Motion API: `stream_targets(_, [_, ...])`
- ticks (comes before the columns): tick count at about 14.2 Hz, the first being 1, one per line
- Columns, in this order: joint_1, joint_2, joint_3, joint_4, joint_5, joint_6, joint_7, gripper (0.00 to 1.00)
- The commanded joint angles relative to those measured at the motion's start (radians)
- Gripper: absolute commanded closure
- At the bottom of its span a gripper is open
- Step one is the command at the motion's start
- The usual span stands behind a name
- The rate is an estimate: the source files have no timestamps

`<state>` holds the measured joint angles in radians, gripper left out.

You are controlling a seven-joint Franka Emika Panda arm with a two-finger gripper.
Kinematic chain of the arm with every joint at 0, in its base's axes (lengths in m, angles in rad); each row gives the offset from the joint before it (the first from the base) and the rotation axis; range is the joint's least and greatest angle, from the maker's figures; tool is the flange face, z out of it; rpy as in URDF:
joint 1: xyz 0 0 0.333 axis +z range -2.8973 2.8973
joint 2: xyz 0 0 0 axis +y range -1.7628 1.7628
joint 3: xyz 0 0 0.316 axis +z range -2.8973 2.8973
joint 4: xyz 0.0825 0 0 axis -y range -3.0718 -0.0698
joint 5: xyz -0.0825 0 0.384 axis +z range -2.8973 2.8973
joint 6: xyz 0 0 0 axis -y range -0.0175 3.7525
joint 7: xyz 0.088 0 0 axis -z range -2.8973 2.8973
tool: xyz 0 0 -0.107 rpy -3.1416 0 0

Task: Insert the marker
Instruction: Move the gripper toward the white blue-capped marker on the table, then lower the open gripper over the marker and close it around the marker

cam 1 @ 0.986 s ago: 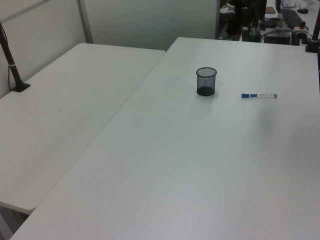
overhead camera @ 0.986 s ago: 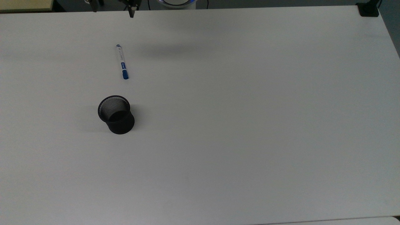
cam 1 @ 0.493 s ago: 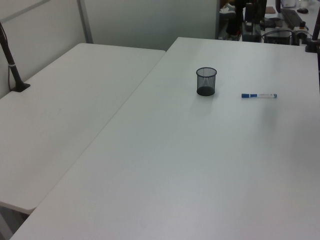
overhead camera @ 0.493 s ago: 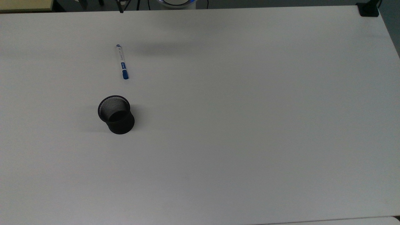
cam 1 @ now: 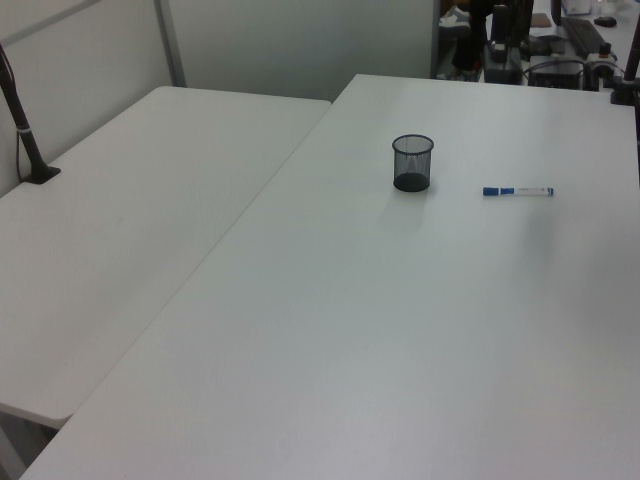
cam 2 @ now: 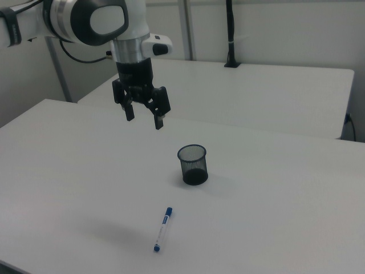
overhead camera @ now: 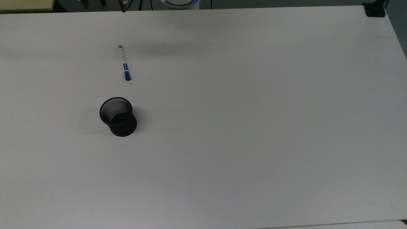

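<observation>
The marker, white with a blue cap, lies flat on the white table, its cap end toward the black mesh cup. The cup stands upright and holds nothing that I can see. In the left view the marker lies to the right of the cup. In the right view my gripper hangs open and empty, high over the table, on the near side of the cup and to its left. The marker lies nearer the right view's bottom edge.
A black clamp sits on the table's corner at the top view's top right. A second white table adjoins on the left view's left, with a black pole clamped to it.
In the top view the gripper's fingers have drawn back to the upper edge since one second ago. Marker and cup have not moved.
</observation>
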<state>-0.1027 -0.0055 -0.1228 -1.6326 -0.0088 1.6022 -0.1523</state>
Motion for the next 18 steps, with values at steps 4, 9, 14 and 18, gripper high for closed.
stream_targets(4, [-0.022,0.047,-0.014,-0.006,-0.045,0.065,-0.052,0.00])
stream_targets(9, [-0.071,0.071,-0.012,-0.013,-0.043,0.058,-0.136,0.00])
stream_targets(14, [-0.140,0.122,-0.012,-0.061,-0.066,0.061,-0.283,0.07])
stream_targets(18, [-0.080,0.114,-0.008,-0.242,-0.100,0.232,-0.206,0.03])
